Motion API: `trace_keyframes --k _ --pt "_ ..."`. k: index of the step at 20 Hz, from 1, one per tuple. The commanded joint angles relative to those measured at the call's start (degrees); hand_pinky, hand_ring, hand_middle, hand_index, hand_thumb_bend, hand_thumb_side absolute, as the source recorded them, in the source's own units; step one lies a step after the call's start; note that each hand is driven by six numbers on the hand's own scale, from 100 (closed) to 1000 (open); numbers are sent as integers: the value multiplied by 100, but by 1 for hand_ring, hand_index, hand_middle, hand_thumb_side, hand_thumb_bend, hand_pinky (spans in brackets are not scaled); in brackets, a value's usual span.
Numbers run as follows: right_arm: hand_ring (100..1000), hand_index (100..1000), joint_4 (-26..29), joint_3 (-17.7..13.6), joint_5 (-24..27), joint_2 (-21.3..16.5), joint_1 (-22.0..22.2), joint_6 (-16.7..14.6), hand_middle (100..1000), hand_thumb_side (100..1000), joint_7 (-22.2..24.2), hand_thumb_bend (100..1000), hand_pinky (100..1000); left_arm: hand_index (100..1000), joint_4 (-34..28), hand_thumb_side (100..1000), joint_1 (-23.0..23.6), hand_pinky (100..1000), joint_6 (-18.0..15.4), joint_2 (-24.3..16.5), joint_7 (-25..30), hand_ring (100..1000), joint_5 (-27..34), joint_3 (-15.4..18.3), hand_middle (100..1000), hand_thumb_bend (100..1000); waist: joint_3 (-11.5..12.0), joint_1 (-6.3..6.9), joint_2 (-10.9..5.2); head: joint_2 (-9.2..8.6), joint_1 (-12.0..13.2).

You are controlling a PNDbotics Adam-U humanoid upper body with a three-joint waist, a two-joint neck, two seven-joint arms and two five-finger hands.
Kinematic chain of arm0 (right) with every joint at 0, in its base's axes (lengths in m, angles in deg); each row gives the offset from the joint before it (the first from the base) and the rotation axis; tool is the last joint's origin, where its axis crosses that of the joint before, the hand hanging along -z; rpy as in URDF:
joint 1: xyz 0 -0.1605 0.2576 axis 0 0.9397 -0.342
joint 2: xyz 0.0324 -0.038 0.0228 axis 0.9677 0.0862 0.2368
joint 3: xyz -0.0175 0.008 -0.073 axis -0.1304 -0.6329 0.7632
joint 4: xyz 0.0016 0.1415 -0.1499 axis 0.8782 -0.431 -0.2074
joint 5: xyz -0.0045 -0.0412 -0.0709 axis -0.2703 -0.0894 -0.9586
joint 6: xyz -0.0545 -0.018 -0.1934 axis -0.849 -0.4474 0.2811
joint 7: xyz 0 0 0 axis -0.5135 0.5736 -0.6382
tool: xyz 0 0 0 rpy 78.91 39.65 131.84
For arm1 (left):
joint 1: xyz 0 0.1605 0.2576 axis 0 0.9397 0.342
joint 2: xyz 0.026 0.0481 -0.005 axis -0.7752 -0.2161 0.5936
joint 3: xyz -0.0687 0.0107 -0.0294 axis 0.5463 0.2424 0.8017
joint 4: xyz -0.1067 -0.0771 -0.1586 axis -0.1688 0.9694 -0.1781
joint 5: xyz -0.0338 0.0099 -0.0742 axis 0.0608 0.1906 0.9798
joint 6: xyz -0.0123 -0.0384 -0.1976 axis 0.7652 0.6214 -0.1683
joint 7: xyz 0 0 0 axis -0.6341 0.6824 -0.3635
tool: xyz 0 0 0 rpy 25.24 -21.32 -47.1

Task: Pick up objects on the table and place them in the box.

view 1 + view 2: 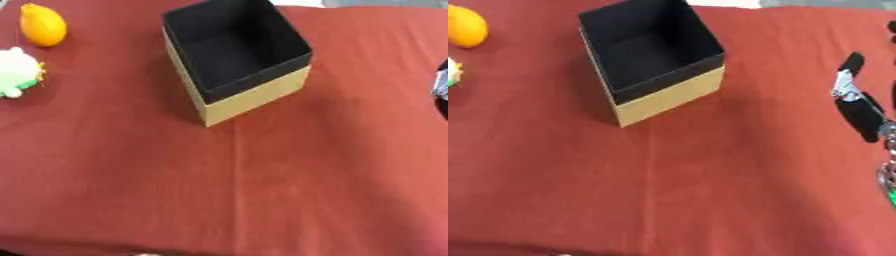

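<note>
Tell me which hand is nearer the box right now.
Right. The right hand hangs over the cloth to the right of the box, well apart from it. The left hand shows in neither view.

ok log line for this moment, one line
box: open, looks empty | orange fruit, white-green toy: on cloth, left of box | right robot hand: at right edge, holding nothing

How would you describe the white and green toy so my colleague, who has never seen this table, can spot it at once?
Start at the open box with the black inside, standing on the red tablecloth. Look to its left, at the table's left edge, where two things lie. The toy is the nearer one, rounded, white and pale green; its neighbour beyond it is a plain orange-yellow fruit.
</note>
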Motion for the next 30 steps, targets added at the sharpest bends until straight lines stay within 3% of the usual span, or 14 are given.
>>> trace_keyframes --k 1,6,9,16,23,26,27,28,30 --pt "560 855 93 -5 32 -96 -45 -11 663 569 -16 100 574 956 71 686 -116 780 -68 -243 119 860 -95 -37 888 100 -25 26 -64 29 68" --pt "560 855 93 4 49 -108 -48 -16 663 568 18 100 574 956 695 701 -623 801 -172 -168 509 875 -481 -453 894 100 -19 24 -81 29 106" --pt "560 855 93 6 52 -108 -40 -15 663 568 23 100 573 958 1124 673 -961 806 -210 -47 773 880 -745 -508 901 100 -9 30 -87 29 99" --pt "549 855 93 23 58 -97 -34 1 657 570 0 100 570 965 1848 716 -1435 839 -321 161 1405 910 -1377 -586 919 106 -5 55 -65 29 99" --pt "549 856 93 48 64 -74 -29 4 655 567 -39 100 569 986 2193 845 -1584 848 -160 279 2035 904 -2000 -474 865 196 3 72 -37 29 96" --pt "549 856 93 60 70 -65 -29 -3 655 566 -47 100 570 965 2299 831 -1620 843 -113 318 2216 897 -2100 -424 857 216 7 71 -29 29 98" --pt "549 856 93 62 73 -62 -27 -4 655 565 -48 100 569 964 2327 761 -1630 843 -92 317 2250 903 -2115 -410 870 321 7 70 -27 29 105" --pt "549 856 93 64 77 -58 -26 -4 654 565 -50 100 569 965 2346 733 -1638 843 -64 314 2270 906 -2158 -400 877 369 7 69 -24 29 112" --pt "549 856 93 68 84 -54 -24 -7 654 564 -53 100 569 971 2375 704 -1647 848 -5 316 2294 913 -2280 -392 892 396 3 66 -21 29 118"
